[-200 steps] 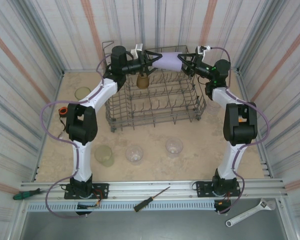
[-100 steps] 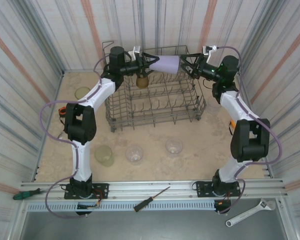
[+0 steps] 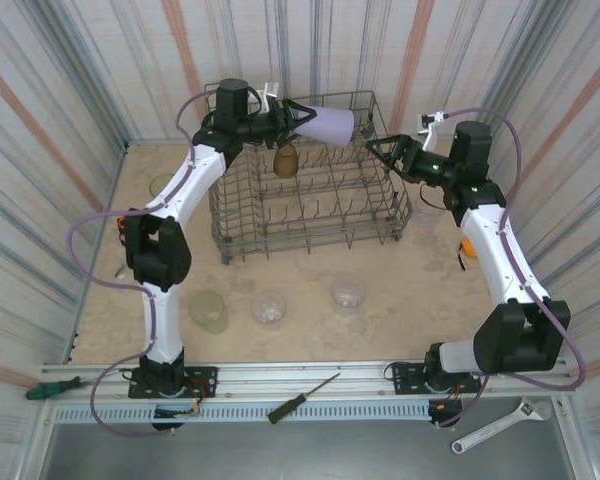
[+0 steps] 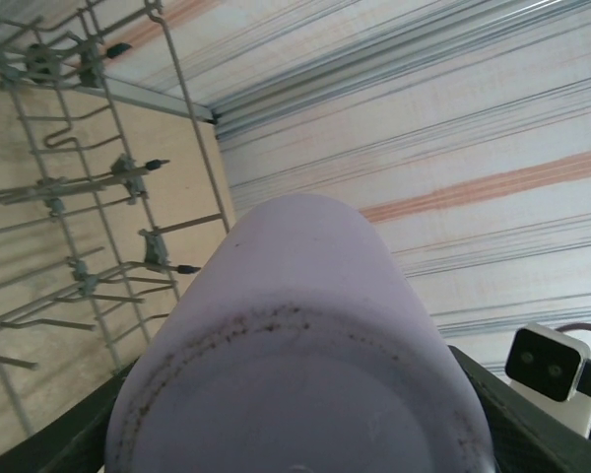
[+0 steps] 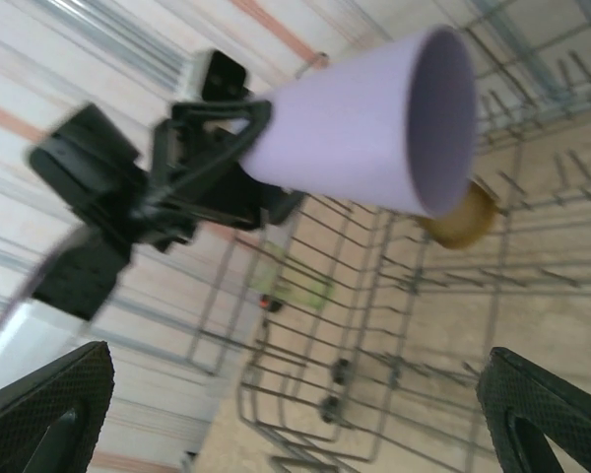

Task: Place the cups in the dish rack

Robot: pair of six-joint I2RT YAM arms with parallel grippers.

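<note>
Handover of the lilac cup (image 3: 330,123), completed. In the overhead view the cup lies on its side in the air over the far rim of the dish rack (image 3: 400,214), mouth towards the robot's right, its narrow base pinched by the left gripper (image 3: 298,115). A second ago both grippers met at this cup, one at each end. Now the right gripper (image 3: 382,158) has let go and drawn back to the rack's right side, its fingers spread wide with nothing between them, well apart from the cup. The cup therefore hangs from the left arm alone, which by judgement leaves that arm free to turn it mouth-down and lower it onto the tines.

An amber cup (image 3: 285,160) already sits in the rack's far row, just below the lilac one. A yellow-green cup (image 3: 208,311) and two clear cups (image 3: 269,308) stand on the table in front of the rack, not yet loaded, so most of the task remains.

The right wrist view gives what the overhead view cannot: the cup's open mouth (image 5: 441,123), empty, and the left gripper (image 5: 251,148) clamped on the tapered base, with the right fingers (image 5: 49,399) far apart at the lower corners. The left wrist view looks along the cup from its base (image 4: 305,365), which bears a ring of dark specks, with the rack's wire side (image 4: 79,197) beside and below it.
</note>
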